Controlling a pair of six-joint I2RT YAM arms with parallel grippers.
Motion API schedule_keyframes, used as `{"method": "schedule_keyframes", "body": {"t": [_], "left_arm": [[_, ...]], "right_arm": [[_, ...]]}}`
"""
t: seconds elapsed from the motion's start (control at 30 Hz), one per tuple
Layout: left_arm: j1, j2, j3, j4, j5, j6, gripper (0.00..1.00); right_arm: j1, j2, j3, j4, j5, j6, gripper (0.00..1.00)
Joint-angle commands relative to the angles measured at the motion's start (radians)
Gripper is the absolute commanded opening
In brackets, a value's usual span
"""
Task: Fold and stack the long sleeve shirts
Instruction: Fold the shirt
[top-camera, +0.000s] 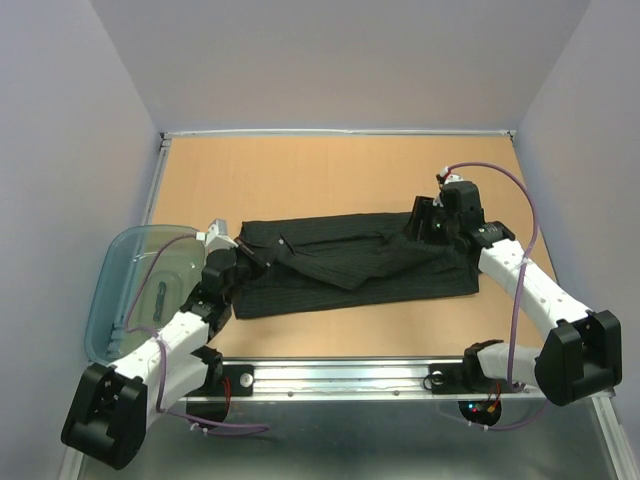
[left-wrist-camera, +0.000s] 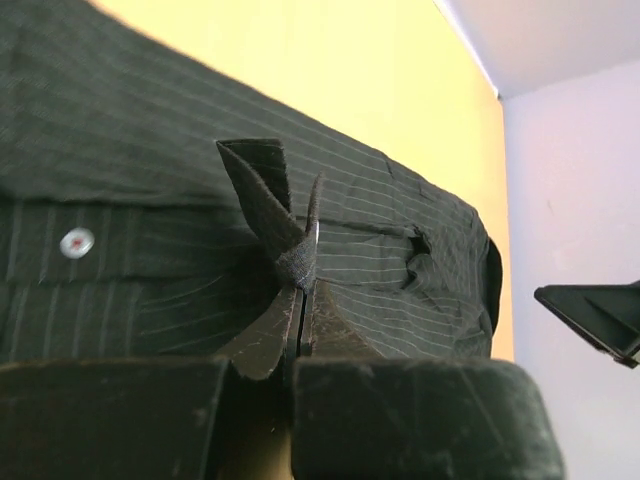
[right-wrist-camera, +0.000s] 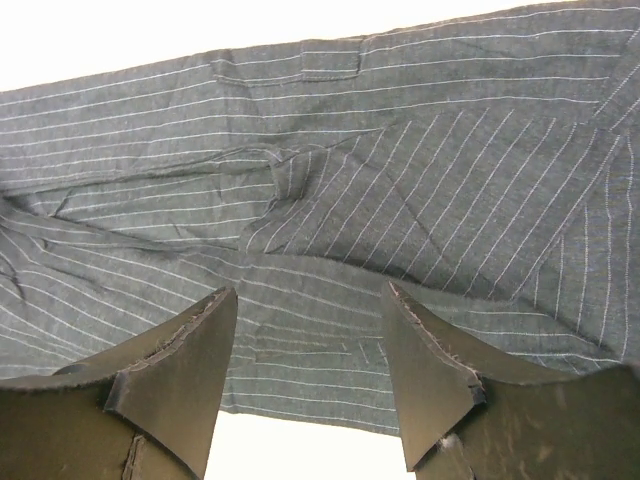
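Well, my left gripper (left-wrist-camera: 300, 300) is pressed together on a small fold of the black shirt (top-camera: 360, 265), near its left end, and only a narrow piece of cloth sits in the grip. My right gripper (right-wrist-camera: 305, 300) is spread close above the right part of the shirt and holds nothing. The shirt lies stretched across the middle of the table (top-camera: 300, 170), beside the plastic tub (top-camera: 130, 270). I think the thin pinch may slip out if I lift fast. Also, if the right side closes on too many layers, the fold could come out crooked.
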Motion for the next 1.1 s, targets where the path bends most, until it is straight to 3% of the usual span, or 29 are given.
{"method": "schedule_keyframes", "body": {"t": [0.0,0.07,0.27,0.43,0.47,0.53,0.57,0.6,0.73,0.83,1.07], "left_arm": [[0.002,-0.104,-0.126,0.156,-0.102,-0.111,0.0],[0.002,-0.135,-0.162,0.157,-0.119,-0.145,0.02],[0.003,-0.176,-0.208,0.048,-0.093,-0.219,0.23],[0.002,-0.212,-0.117,-0.278,-0.099,-0.279,0.3],[0.002,-0.222,-0.098,-0.406,-0.115,-0.302,0.39],[0.002,-0.232,-0.056,-0.516,-0.128,-0.346,0.51],[0.002,-0.244,-0.044,-0.557,-0.123,-0.343,0.65],[0.002,-0.251,-0.038,-0.564,-0.12,-0.333,0.69],[0.002,-0.255,0.031,-0.579,-0.138,-0.238,0.76],[0.002,-0.157,0.12,-0.552,-0.131,-0.087,0.76],[0.003,0.286,0.404,-0.627,-0.065,0.308,0.76]], "right_arm": [[-0.004,-0.009,-0.022,0.017,-0.036,-0.018,0.65],[-0.005,-0.005,-0.022,0.017,-0.038,-0.02,0.65],[-0.004,-0.011,-0.026,0.017,-0.05,-0.024,0.65],[-0.004,-0.023,-0.03,0.017,-0.044,-0.024,0.65],[-0.004,-0.023,-0.03,0.017,-0.045,-0.023,0.65],[-0.004,-0.025,-0.028,0.017,-0.047,-0.021,0.65],[-0.004,-0.026,-0.028,0.017,-0.049,-0.021,0.65],[-0.004,-0.026,-0.026,0.019,-0.049,-0.021,0.65],[-0.004,-0.022,-0.017,0.017,-0.052,-0.023,0.65],[-0.004,-0.017,-0.014,0.017,-0.056,-0.026,0.65],[-0.004,-0.022,-0.016,0.019,-0.052,-0.035,0.65]]}}
